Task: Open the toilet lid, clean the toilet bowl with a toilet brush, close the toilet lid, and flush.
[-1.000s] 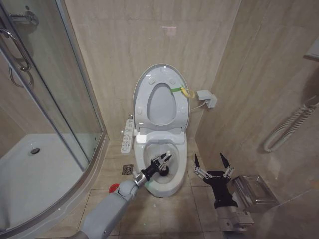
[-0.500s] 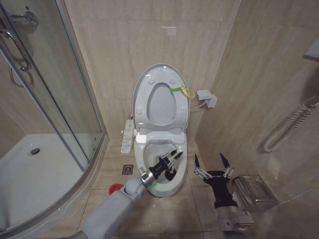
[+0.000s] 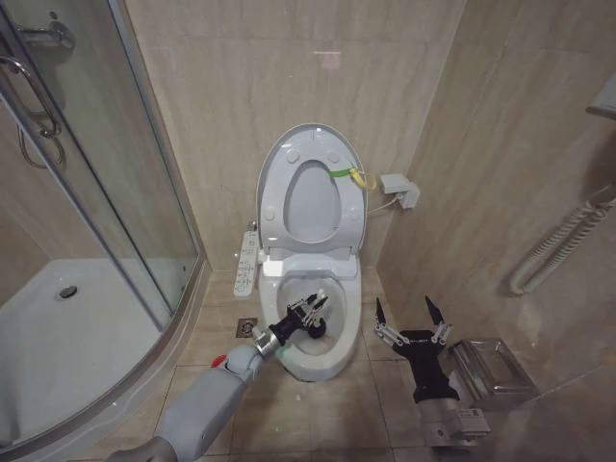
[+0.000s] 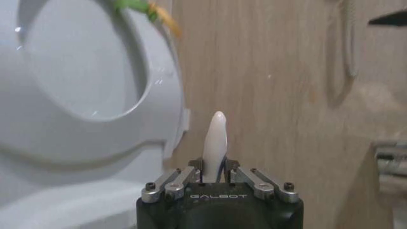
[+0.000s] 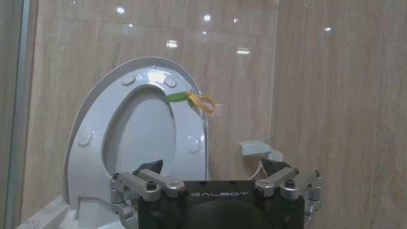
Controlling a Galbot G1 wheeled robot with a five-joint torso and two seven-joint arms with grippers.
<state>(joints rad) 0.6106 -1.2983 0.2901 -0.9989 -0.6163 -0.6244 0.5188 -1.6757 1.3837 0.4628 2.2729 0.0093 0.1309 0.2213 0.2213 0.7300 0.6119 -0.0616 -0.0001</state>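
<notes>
Toilet bowl (image 3: 339,339) held left gripper (image 3: 311,313), clamped on toilet brush (image 4: 216,143); bristle head visible. Toilet lid (image 3: 274,159) upright. Right gripper (image 3: 409,318) spread, idle beside bowl.

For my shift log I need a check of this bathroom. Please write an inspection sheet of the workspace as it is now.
Surface: beige tiled floor, floor drain beside the toilet.
Job's things: toilet lid raised against the wall, with the seat; toilet bowl open; toilet brush handle held in the left gripper.
Clutter: red holder cup on the floor.
Grippers: left gripper over the bowl, shut on the brush; right gripper open, idle beside the toilet.
Cables: white cord from the wall box.
Surroundings: glass shower enclosure, metal bin.
</notes>
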